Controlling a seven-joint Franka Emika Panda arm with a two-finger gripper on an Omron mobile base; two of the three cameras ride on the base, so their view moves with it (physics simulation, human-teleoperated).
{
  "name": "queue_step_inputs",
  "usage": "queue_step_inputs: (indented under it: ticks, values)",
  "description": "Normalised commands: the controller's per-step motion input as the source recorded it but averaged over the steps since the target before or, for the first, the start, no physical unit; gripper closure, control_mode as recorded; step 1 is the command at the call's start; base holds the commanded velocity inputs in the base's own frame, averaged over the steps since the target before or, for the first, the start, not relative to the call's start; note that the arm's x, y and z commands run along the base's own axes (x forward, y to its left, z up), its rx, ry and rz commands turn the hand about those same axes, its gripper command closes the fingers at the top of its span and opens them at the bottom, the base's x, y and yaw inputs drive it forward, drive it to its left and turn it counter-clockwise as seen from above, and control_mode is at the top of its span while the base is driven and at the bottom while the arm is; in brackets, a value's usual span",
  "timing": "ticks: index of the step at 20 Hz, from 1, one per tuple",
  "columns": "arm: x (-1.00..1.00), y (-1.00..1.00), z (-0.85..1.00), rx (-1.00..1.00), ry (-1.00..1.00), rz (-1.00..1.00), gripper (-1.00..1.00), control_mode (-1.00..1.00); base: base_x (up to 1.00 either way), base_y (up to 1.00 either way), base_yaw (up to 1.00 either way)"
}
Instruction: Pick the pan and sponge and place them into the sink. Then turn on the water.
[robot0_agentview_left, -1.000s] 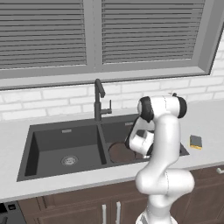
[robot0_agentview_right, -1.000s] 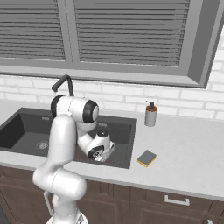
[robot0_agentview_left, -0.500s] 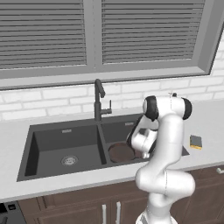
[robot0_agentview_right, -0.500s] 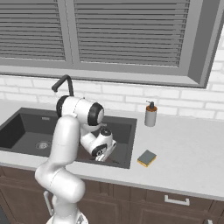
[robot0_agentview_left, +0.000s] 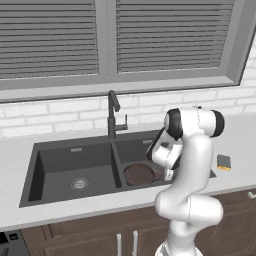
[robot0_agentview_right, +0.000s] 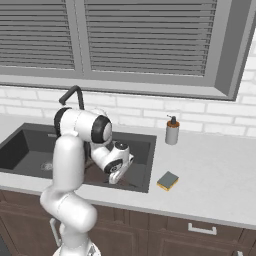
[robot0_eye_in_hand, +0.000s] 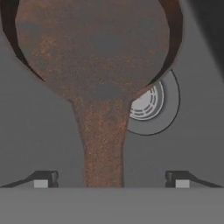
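Observation:
The reddish-brown pan (robot0_agentview_left: 139, 174) lies on the floor of the right basin of the dark grey sink (robot0_agentview_left: 75, 156). In the hand view the pan (robot0_eye_in_hand: 96, 48) partly covers a steel drain (robot0_eye_in_hand: 151, 103), and its handle runs down between my fingertips. My gripper (robot0_eye_in_hand: 111, 179) is open, its jaws standing wide on either side of the handle without touching it. The gripper (robot0_agentview_left: 169, 174) hangs low in the right basin, just right of the pan. The yellow sponge (robot0_agentview_left: 223, 162) rests on the counter right of the sink (robot0_agentview_right: 140, 150). The faucet (robot0_agentview_left: 113, 112) stands behind the divider.
A grey soap dispenser (robot0_agentview_right: 172, 131) stands on the counter behind the sponge (robot0_agentview_right: 168, 180). The faucet (robot0_agentview_right: 75, 95) rises just behind my arm. The left basin has its own round drain (robot0_agentview_left: 79, 183). A window with blinds runs along the wall behind.
My jaws have gone from shut on the pan's handle to wide open, letting go of it. The pan now rests in the right basin.

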Motion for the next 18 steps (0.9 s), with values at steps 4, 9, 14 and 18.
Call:
queue_step_inputs:
  ticks: [4, 9, 14, 18]
  values:
    - [0.0, 0.0, 1.0, 0.0, 0.05, -0.05, -1.0, -1.0, 0.0, 0.0, 0.0]
    - [0.05, 0.0, 1.0, 0.0, 0.12, -0.06, -1.0, -1.0, 0.0, 0.0, 0.0]
    - [0.06, -0.01, 1.0, 0.0, 0.22, -0.08, -1.0, -1.0, 0.0, 0.0, 0.0]
    - [0.19, -0.08, 1.0, 0.0, 0.31, -0.12, -1.0, -1.0, 0.0, 0.0, 0.0]
